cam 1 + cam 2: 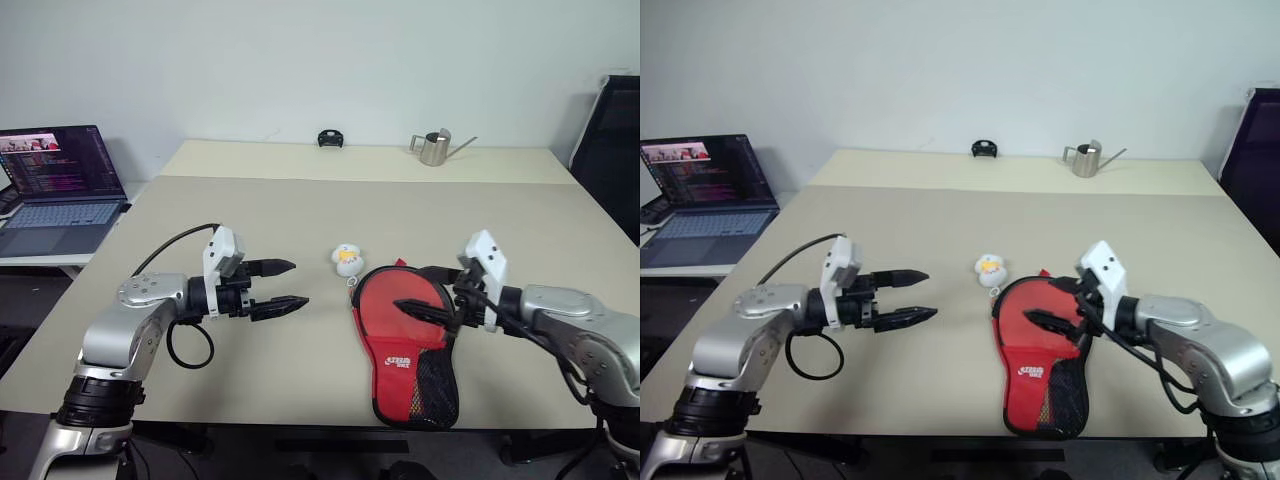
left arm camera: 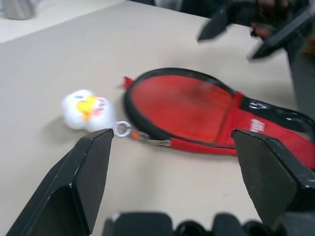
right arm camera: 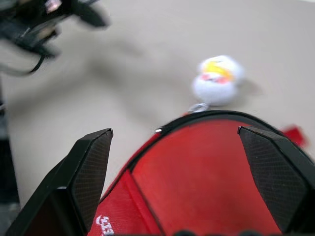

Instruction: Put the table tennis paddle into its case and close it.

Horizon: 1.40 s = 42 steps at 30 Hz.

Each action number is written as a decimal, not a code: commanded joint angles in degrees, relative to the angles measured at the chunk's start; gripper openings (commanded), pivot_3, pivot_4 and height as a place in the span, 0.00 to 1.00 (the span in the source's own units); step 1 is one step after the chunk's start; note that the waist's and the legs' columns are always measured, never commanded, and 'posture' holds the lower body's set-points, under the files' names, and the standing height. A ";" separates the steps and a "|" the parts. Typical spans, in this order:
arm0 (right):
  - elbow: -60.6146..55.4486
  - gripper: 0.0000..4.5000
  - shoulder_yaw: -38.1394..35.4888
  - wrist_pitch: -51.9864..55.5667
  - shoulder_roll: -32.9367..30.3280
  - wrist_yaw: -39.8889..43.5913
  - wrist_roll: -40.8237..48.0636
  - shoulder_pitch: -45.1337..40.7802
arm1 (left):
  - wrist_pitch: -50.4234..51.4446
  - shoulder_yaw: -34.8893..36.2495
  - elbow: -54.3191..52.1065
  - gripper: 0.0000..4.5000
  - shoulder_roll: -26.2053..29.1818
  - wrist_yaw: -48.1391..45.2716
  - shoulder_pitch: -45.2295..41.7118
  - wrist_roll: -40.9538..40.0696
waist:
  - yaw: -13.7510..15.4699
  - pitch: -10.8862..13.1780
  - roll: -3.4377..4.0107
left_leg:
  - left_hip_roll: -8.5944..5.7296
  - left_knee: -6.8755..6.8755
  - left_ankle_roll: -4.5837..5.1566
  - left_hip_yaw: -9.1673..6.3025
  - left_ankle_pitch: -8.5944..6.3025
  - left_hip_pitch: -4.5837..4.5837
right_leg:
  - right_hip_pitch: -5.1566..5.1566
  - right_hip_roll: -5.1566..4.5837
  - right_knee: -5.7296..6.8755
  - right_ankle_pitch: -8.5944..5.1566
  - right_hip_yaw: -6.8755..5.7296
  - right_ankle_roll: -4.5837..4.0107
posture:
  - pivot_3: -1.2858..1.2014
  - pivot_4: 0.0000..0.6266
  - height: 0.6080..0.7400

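Observation:
The case (image 1: 405, 345) lies flat on the table, red side up, its white logo and black mesh pocket toward the near edge. A small white chick charm (image 1: 347, 260) hangs by a ring off its far end. The table tennis paddle is hidden. My right gripper (image 1: 410, 288) hovers open just above the case's round part (image 3: 197, 172), nothing between its fingers. My left gripper (image 1: 298, 283) is open and empty, level above the table left of the case and pointing at it (image 2: 182, 110). The charm (image 2: 84, 109) lies between them.
An open laptop (image 1: 60, 185) sits on a side desk at the left. A metal watering can (image 1: 435, 148) and a small black object (image 1: 331, 138) stand at the table's far side. A black screen (image 1: 612, 150) is at the right.

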 commanded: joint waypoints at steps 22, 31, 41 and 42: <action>32.31 0.99 10.19 -28.85 9.33 8.41 -22.17 -1.09 | -1.98 -4.85 15.26 0.94 -3.78 10.04 -14.43 10.43 | -0.10 0.00 0.00 | -0.02 0.05 -0.04 0.01 0.02 0.02 | -0.03 0.00 0.07 0.01 -0.03 0.00 | 0.52 0.24 1.00; 31.39 1.00 9.73 -26.52 11.09 7.60 -22.55 -0.80 | -10.97 -9.60 37.36 0.97 -12.75 11.81 -26.99 18.28 | -0.09 -0.03 -0.04 | -0.03 0.10 -0.06 0.01 0.03 0.06 | 0.03 0.00 0.09 0.01 -0.05 0.00 | 0.52 0.24 1.00; 29.92 1.00 9.43 -25.06 12.95 6.65 -23.28 -0.04 | -20.84 -10.10 62.37 0.97 -21.47 11.74 -38.95 23.34 | -0.33 -0.05 -0.08 | -0.06 0.11 -0.06 0.03 0.03 0.04 | 0.00 0.00 0.09 0.01 -0.06 0.01 | 0.52 0.24 1.00; 29.78 1.00 9.44 -24.94 13.17 6.45 -23.34 0.07 | -21.88 -9.87 64.60 0.97 -22.35 12.25 -39.80 23.77 | -0.37 -0.05 -0.08 | -0.05 0.10 -0.06 0.03 0.03 0.04 | -0.01 0.00 0.09 0.01 -0.06 0.01 | 0.52 0.24 1.00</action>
